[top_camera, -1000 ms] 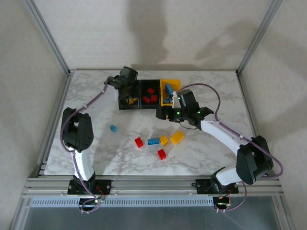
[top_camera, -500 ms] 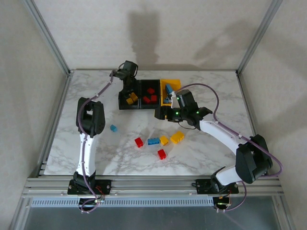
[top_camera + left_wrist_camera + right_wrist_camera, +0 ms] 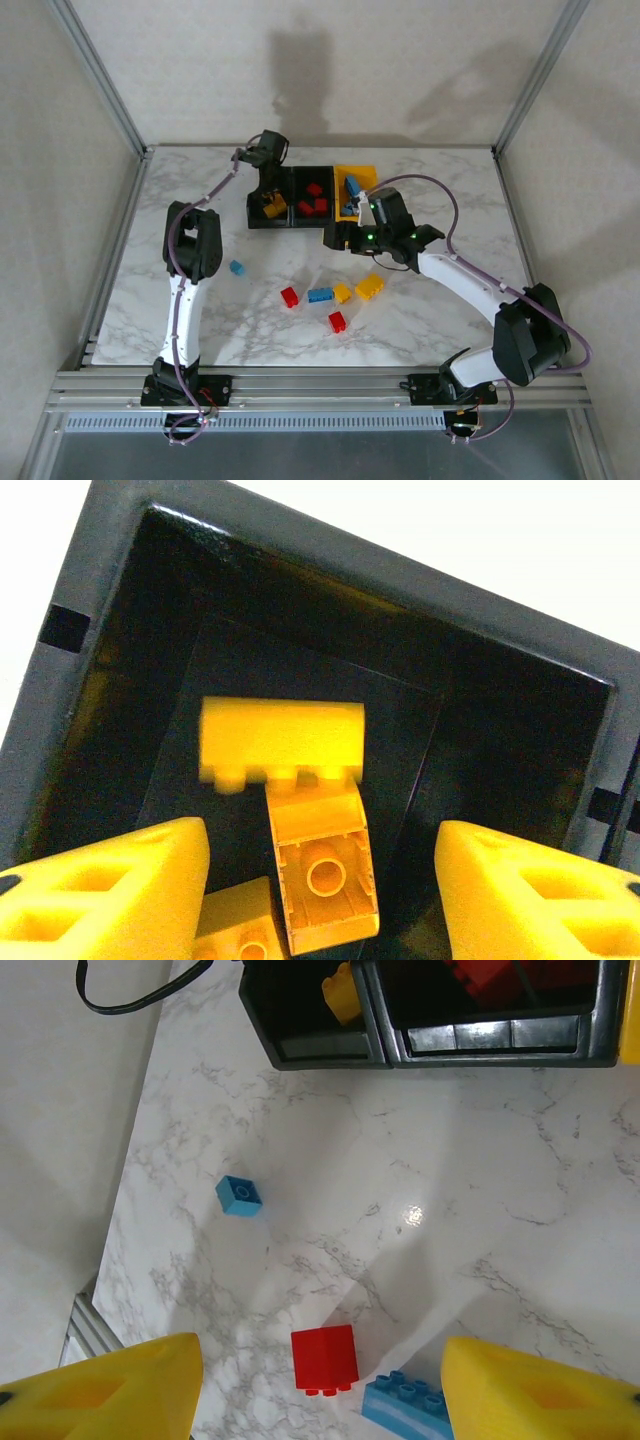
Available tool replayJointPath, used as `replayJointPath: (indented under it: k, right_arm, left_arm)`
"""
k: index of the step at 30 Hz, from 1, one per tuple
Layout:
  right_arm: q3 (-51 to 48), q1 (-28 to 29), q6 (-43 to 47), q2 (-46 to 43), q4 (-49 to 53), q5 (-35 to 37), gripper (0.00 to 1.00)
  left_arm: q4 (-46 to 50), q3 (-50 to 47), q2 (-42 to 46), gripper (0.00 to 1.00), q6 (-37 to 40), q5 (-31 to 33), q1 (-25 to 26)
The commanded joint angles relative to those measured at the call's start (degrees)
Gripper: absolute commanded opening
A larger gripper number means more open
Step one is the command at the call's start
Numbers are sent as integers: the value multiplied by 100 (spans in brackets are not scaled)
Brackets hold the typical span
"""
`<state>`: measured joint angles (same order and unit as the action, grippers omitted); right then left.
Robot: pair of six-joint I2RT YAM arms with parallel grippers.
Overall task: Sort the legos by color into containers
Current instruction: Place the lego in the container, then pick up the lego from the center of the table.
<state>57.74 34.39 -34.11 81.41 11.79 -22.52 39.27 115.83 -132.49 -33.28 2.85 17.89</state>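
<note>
**Marble table, plain walls, sort looks mostly done**

White marble-look table (image 3: 450, 185), beige walls all round, aluminium frame posts (image 3: 98, 75) up both back corners. Nothing else on top but the job itself.

The containers (image 3: 310, 225) sit in a row at the back middle. Left black bin (image 3: 350, 570) has the yellow bricks (image 3: 322, 865), middle black bin has the red bricks (image 3: 315, 200), and the yellow bin (image 3: 362, 172) has the blue ones (image 3: 352, 186). So colours look correctly split so far.

Loose legos out front: a lone blue (image 3: 237, 268) off to the left, then a cluster of red (image 3: 289, 296), blue (image 3: 320, 295), two yellows (image 3: 342, 293) (image 3: 370, 286) and another red (image 3: 337, 321). Six to go, I'd say.

Left gripper (image 3: 320, 830) hangs over the left black bin, fingers apart, gripping nothing. Right gripper (image 3: 320, 1360) hovers just in front of the bins, fingers spread too, empty.
</note>
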Motion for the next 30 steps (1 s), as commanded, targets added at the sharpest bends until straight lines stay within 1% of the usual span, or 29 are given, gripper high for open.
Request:
replayJointPath:
  k: [1, 5, 10, 15, 20, 24, 30]
  right_arm:
    - [-86, 37, 18, -167, 33, 47, 64]
    - [-83, 41, 18, -208, 45, 95, 64]
    - [31, 26, 153, -295, 253, 286, 64]
    - [37, -62, 289, -403, 580, 469, 65]
    - [-29, -91, 400, -495, 895, 736, 65]
    - [-74, -97, 395, -564, 1051, 873, 65]
    - [-115, -104, 279, -572, 1568, 1377, 65]
  left_arm:
    - [106, 46, -52, 62, -109, 25, -36]
    - [26, -105, 211, 61, -118, -89, -6]
    - [-115, -565, 902, 62, -52, -264, 170]
    - [-331, -1502, 1761, 63, 79, -379, 471]
    - [-566, -2721, 2665, 63, 122, -476, 764]
    - [-732, -3535, 3187, 63, 78, -541, 984]
    - [-1074, -4497, 3859, 64, -56, -795, 1446]
